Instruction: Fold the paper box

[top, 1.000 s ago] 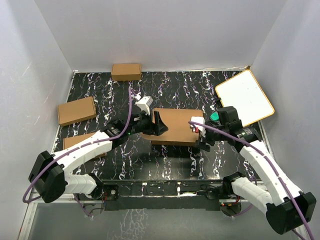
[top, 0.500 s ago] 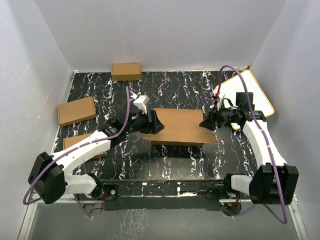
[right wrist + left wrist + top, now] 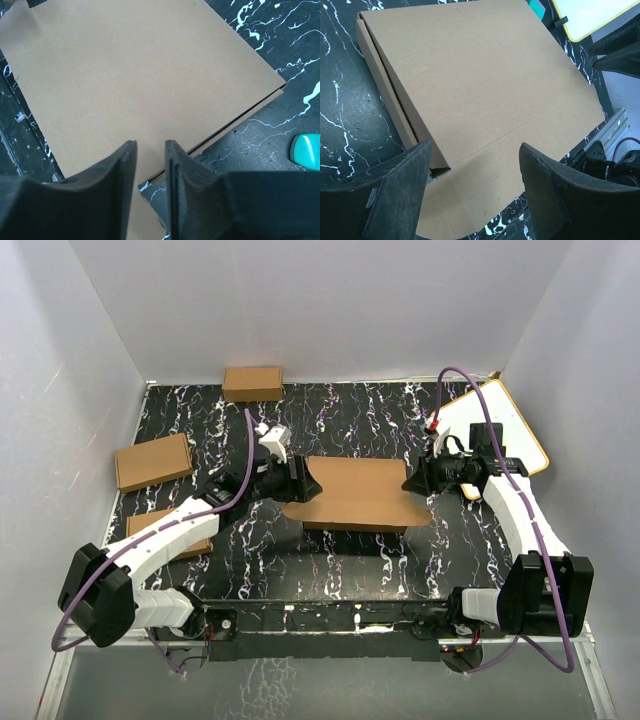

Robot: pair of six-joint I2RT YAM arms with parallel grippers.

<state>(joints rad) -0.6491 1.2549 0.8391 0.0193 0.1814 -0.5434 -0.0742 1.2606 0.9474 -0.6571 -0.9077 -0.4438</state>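
While three small boxes lie aside, left gripper gapes and right gripper barely parts at one paper box.

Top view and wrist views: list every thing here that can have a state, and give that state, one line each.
Paper box: lying flat, top panel down, near flap unfolded.
Left gripper: open wide, over the box's left end.
Right gripper: fingers nearly together, narrow gap; grip unclear.
Far small box: closed.
Left small box: closed.

Plain brown paper box; black, white-veined table
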